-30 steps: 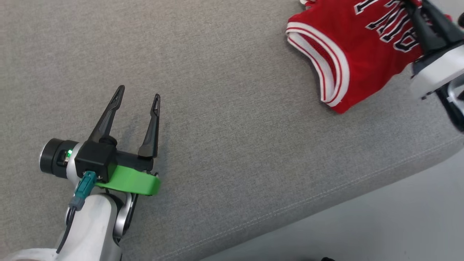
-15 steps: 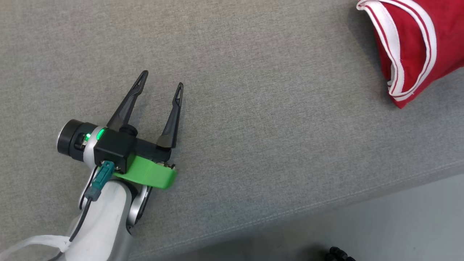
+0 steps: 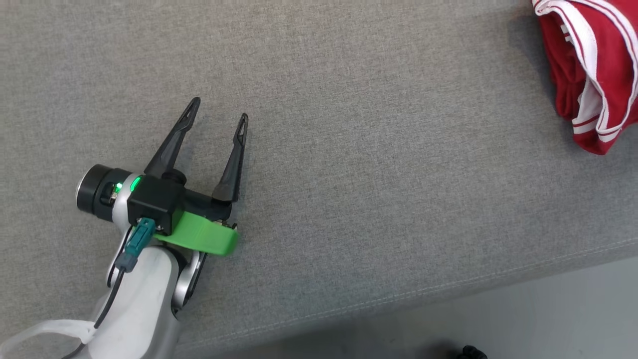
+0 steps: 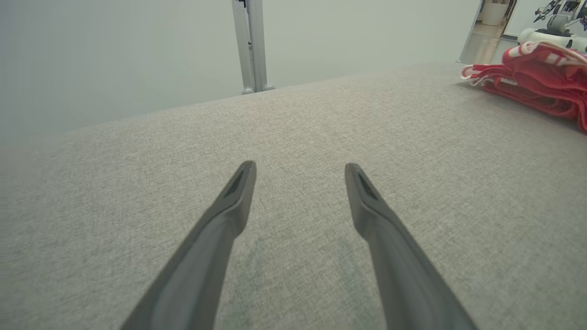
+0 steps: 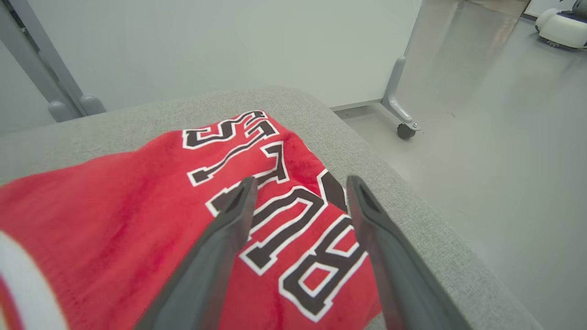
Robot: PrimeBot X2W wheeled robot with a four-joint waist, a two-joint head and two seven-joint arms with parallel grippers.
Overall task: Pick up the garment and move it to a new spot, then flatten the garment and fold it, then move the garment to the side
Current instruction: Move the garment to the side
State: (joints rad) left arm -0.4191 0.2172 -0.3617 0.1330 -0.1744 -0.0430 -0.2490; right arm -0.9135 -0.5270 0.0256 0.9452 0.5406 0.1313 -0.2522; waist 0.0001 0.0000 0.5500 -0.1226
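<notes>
Two grippers stand with jaws wide and nothing held. The left gripper (image 3: 219,109) hovers low over the grey cushion (image 3: 379,149), fingers parted above bare fabric. A broad stretch of open cushion runs from it to the red jersey (image 3: 593,75), which lies bunched at the far right of the head view, white-trimmed armhole facing the gripper. The cushion's front edge, marked by a stitched seam (image 3: 448,284), slants across the lower head view with pale floor (image 3: 523,319) beyond it.

In the right wrist view the right gripper (image 5: 301,181) hangs over the jersey's (image 5: 114,215) black-and-white lettering. There the garment lies close to the cushion's rounded side edge, with floor and a wheeled frame leg (image 5: 396,105) past it. The left wrist view shows the jersey (image 4: 536,78) well apart at the upper right, and a metal post (image 4: 251,46) behind the cushion's far edge.

A second ago the right gripper's fingers were together on the jersey's lettered front; now they are spread and off the cloth. The head camera has swung since then, so the jersey sits nearer the corner of its view.
</notes>
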